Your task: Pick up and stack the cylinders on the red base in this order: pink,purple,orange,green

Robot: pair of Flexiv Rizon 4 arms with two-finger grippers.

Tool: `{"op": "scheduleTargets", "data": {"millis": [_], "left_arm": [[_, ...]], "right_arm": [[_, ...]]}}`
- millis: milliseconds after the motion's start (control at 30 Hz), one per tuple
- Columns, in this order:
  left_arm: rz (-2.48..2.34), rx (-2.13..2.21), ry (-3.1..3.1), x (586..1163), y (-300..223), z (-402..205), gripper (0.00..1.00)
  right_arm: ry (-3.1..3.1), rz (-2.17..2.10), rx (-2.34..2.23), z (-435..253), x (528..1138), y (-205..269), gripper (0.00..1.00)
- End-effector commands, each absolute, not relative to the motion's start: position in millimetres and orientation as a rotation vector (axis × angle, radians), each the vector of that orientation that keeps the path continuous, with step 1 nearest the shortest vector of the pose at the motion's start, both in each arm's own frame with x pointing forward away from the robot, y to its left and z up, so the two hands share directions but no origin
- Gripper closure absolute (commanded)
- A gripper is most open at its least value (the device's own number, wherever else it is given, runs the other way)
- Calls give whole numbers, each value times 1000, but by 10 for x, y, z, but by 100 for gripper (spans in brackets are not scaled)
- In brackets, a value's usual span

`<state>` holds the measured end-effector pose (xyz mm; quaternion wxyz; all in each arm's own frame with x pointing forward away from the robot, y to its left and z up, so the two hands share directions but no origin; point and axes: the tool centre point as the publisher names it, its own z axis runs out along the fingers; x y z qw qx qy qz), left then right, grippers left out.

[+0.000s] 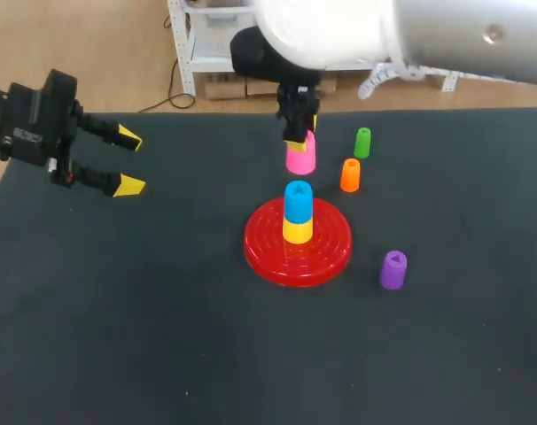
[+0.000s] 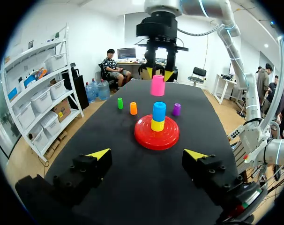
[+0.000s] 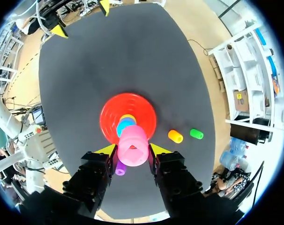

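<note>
My right gripper (image 1: pixel 298 135) (image 3: pixel 130 150) is shut on the pink cylinder (image 1: pixel 300 155) (image 2: pixel 157 86) (image 3: pixel 132 146), which hangs in the air above the red base (image 1: pixel 297 243) (image 2: pixel 156 133) (image 3: pixel 128 116). On the base stands a yellow cylinder (image 1: pixel 297 230) with a blue cylinder (image 1: pixel 297 201) (image 2: pixel 159 111) on top. The orange cylinder (image 1: pixel 350 174) (image 3: pixel 175 136) and green cylinder (image 1: pixel 362 142) (image 3: pixel 196 133) stand right of the pink one. The purple cylinder (image 1: pixel 393 269) (image 2: pixel 176 109) stands at the base's front right. My left gripper (image 1: pixel 127 161) (image 2: pixel 149 154) hangs open at the table's far left, nothing in it.
The dark table (image 1: pixel 144 319) stretches wide in front of and to the left of the base. Its back edge runs just behind the green cylinder.
</note>
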<state>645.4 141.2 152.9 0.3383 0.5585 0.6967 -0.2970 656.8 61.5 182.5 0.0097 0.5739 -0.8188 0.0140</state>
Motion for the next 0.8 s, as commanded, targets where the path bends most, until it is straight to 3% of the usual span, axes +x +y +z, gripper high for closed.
{"op": "scheduleTargets", "data": {"millis": [33,800], "left_arm": [[-772,1453,1811,6446,1416,1520,0],[-772,1453,1811,6446,1416,1520,0]], "right_arm": [[-2643,-30,1858,1750,6484,590,100],[-2503,-95,1805,1525,6479,654,100]]}}
